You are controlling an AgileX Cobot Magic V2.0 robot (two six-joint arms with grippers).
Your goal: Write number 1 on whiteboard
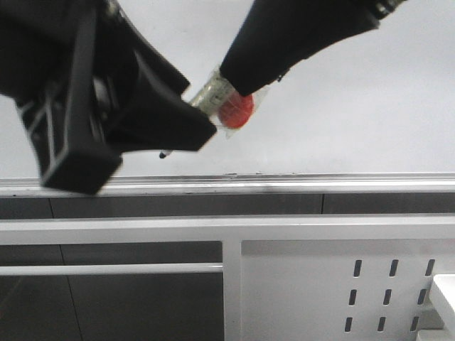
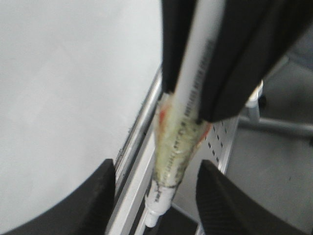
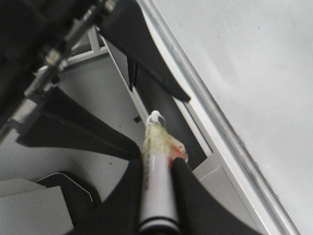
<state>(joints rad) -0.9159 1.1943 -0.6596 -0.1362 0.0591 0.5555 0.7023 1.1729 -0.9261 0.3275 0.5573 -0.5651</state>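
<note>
Right gripper (image 3: 157,171) clamps the marker (image 3: 156,186) mid-frame, left gripper (image 2: 154,196) spread around its tip — you snatch early, it twists — whiteboard (image 1: 355,106) stays blank

Whiteboard (image 1: 341,106): plain pale grey-white, glossy; silver rail (image 1: 320,183) along lower edge, small dark smudges on it.
Pen (image 2: 195,93): white barrel, fine dark print along it, white tip; yellowish clear tape wrap, black line at tape's end.
Magnet (image 1: 237,112): red, centre of front view, under clear tape.
Both grippers, left (image 1: 181,114) and right (image 3: 159,166): matt black.
Panel (image 1: 298,298), lower right of front view: white, rows of dark slots.
</note>
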